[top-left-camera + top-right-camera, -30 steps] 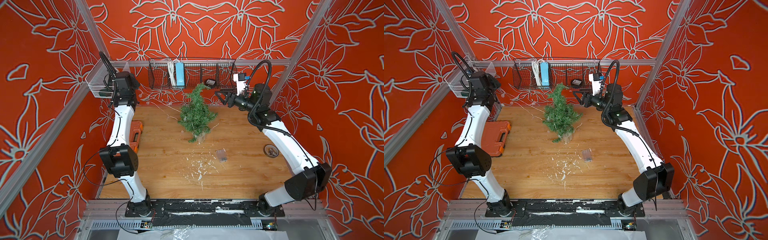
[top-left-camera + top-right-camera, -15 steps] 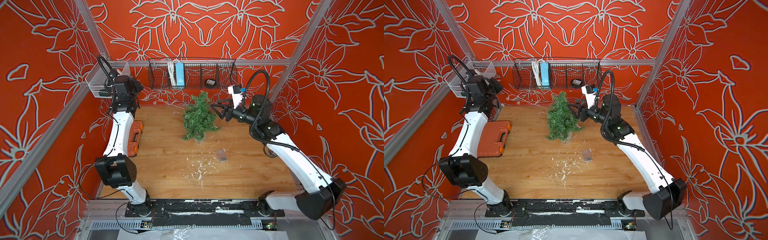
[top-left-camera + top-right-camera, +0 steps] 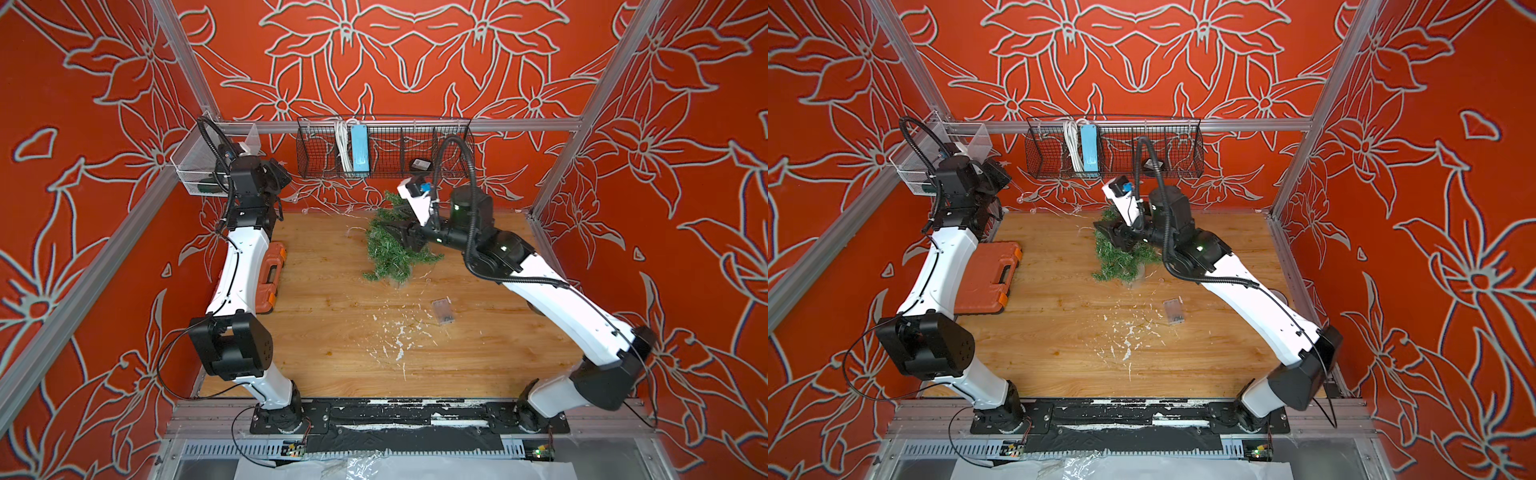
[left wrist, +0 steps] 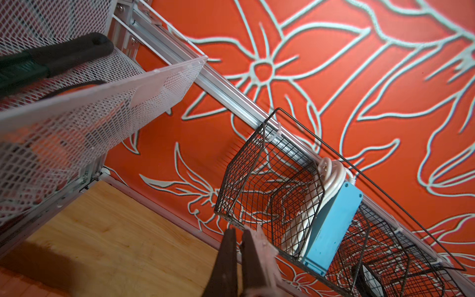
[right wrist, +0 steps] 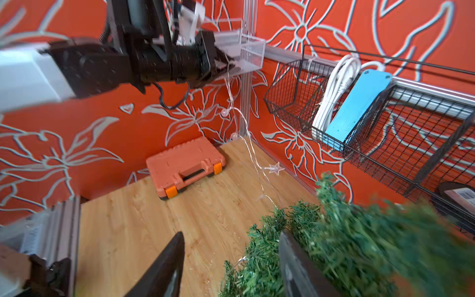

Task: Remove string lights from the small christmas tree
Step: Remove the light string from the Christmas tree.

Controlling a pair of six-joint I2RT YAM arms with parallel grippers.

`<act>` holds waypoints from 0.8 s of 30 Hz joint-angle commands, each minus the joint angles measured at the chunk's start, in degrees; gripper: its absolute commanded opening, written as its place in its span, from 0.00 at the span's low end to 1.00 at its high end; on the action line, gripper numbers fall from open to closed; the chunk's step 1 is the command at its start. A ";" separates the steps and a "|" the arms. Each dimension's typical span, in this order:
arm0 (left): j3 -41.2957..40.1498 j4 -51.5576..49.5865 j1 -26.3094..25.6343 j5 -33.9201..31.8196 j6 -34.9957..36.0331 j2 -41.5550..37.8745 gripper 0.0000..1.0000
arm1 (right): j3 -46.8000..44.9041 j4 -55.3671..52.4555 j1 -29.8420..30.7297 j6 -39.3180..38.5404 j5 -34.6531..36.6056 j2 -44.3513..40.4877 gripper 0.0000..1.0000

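Note:
The small christmas tree [image 3: 390, 253] [image 3: 1121, 259] [image 5: 359, 244] stands at the back middle of the wooden floor. My right gripper [image 3: 388, 235] [image 3: 1106, 235] [image 5: 230, 232] is open at its upper branches, one finger pushed into the needles and the other out over the floor. The string lights [image 5: 273, 168] [image 3: 324, 208] [image 3: 1050, 205] run as a thin wire from the tree up to my left gripper [image 3: 280, 172] [image 3: 998, 172] [image 4: 237, 231] [image 5: 227, 64], which is shut on them high in the back left corner. Their clear battery box [image 3: 442, 311] [image 3: 1174, 311] lies on the floor.
An orange toolbox [image 3: 272, 274] [image 5: 185, 167] lies by the left wall. A black wire basket [image 3: 316, 153] [image 4: 244, 180] on the back wall holds a blue power strip [image 3: 359, 149]. A white mesh bin [image 3: 195, 170] hangs in the back left corner. White flecks [image 3: 399, 336] litter the floor.
My right gripper has moved left and down from beside the tree into its upper branches. The tree has swung from leaning to more upright. My left gripper has shifted slightly right.

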 commanded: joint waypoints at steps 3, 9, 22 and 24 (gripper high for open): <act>-0.06 3.57 -0.22 2.76 -1.61 -1.97 0.00 | 12.89 -8.34 3.27 -8.77 11.66 10.41 0.57; 1.31 4.32 -0.21 4.71 -2.00 -2.45 0.00 | 24.46 -11.63 4.64 -11.38 17.12 21.14 0.74; 1.38 5.44 -0.22 7.62 -1.45 -3.29 0.00 | 43.66 -17.64 6.03 -16.33 26.24 35.71 0.67; 1.50 5.42 -0.22 8.46 -1.53 -3.43 0.00 | 44.68 -17.71 6.12 -16.90 25.97 36.78 0.61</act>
